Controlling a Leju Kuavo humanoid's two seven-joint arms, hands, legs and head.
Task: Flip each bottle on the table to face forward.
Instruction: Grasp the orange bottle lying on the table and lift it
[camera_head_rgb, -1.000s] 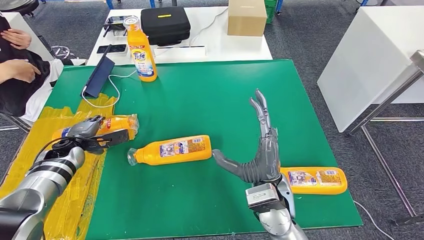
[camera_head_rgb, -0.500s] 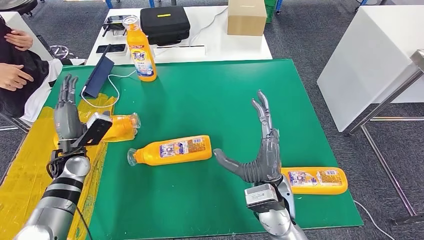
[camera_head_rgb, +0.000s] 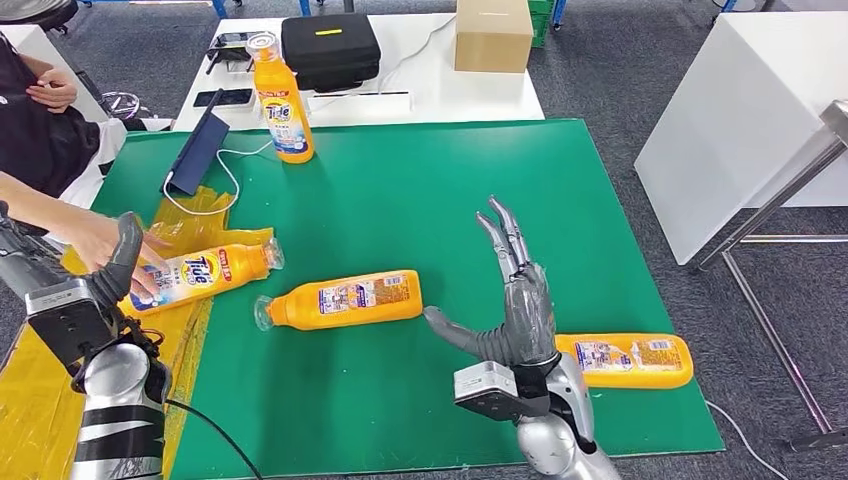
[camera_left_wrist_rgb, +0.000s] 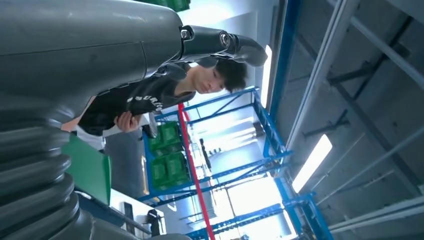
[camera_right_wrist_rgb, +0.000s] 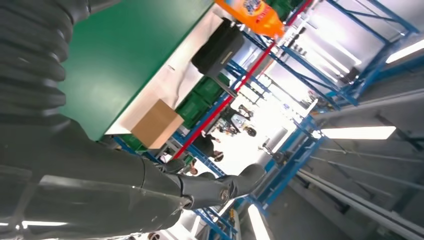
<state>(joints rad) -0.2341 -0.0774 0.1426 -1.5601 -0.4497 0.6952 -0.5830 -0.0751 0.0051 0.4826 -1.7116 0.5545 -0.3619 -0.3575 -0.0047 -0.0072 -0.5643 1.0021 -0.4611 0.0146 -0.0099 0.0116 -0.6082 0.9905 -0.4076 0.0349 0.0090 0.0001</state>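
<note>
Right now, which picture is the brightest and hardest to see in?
Right wrist view: the ceiling lights and bright middle are washed out with glare. Left wrist view: a ceiling light glares too. Head view: evenly lit, the lying bottle is sharp.

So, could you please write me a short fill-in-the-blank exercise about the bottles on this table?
1. The bottle beside the tablet stands ____.
2. The person's hand touches the bottle lying on the ____ plastic sheet.
3. The right robot hand is open above the ____ mat.
4. The middle bottle lies with its cap toward the robot's ____.

Missing words: upright; yellow; green; left
</note>
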